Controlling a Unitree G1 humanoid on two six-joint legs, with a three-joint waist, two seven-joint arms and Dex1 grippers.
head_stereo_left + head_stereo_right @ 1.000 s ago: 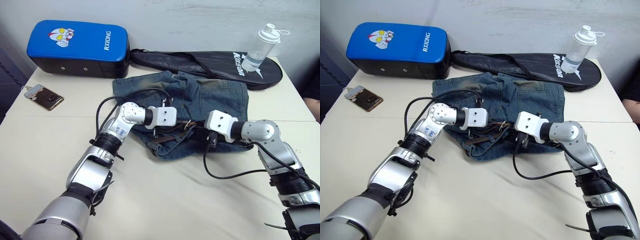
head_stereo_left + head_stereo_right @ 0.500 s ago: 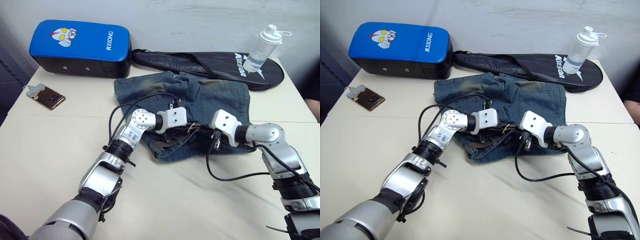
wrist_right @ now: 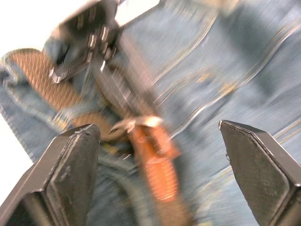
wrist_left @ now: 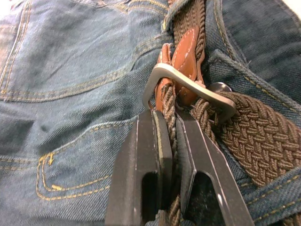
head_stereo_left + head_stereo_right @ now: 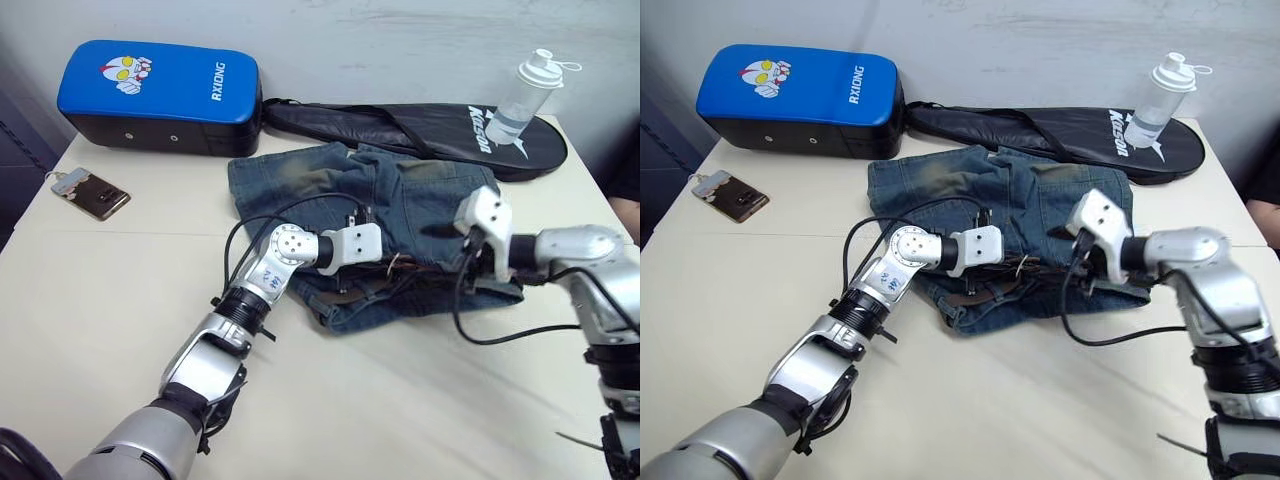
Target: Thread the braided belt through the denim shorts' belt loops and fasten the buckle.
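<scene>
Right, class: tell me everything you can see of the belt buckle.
The buckle is a plain rectangular frame of brushed silver metal, lying tilted on the shorts at the waistband. The brown braided belt and its tan stitched leather tip pass through it. The left gripper has its black fingers shut on the belt just below the frame.

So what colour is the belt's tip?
Tan leather tip on the dark-brown braided belt, clearest in the left wrist view.

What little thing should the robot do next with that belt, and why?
Probably bring the open right gripper back to the silver metal buckle. The left gripper pinches the brown braided belt just behind it on the faded denim shorts.
</scene>
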